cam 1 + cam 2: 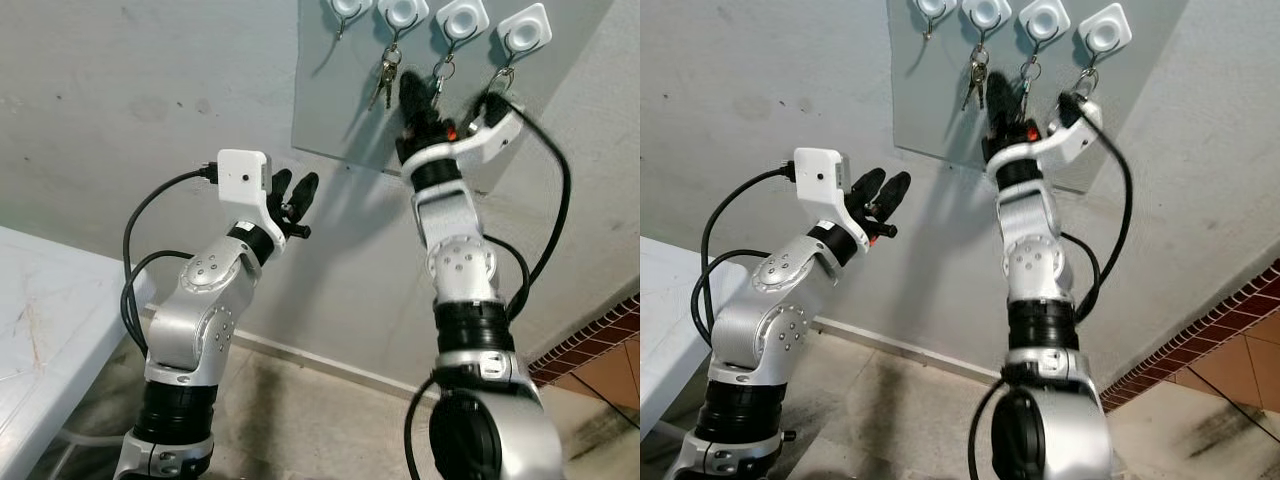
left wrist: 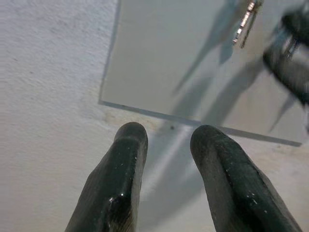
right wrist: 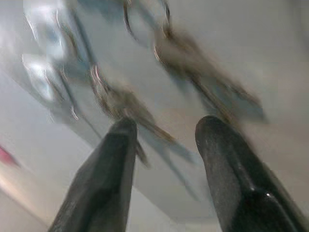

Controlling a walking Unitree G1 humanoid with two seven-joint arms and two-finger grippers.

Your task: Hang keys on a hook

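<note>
Four white hooks (image 1: 465,20) run along the top of a grey panel (image 1: 340,100) on the wall. Keys (image 1: 385,80) hang from the second hook from the panel's left edge; rings also hang from the third and fourth hooks. The right claw (image 1: 418,100) is raised against the panel just below the third hook, between the two middle sets, and its wrist view shows the fingers (image 3: 106,179) parted with nothing between them, blurred keys close ahead. The left claw (image 1: 297,195) hovers near the panel's lower left corner, released and empty.

The keys look to be on the hooks already, so the main risk I judge is on the way out: with the parted fingers so close to the dangling rings, a fingertip could snag a ring and lift it off its hook, or knock the neighbouring keys loose. The blur suggests quick motion, which would make a snag more likely.
</note>
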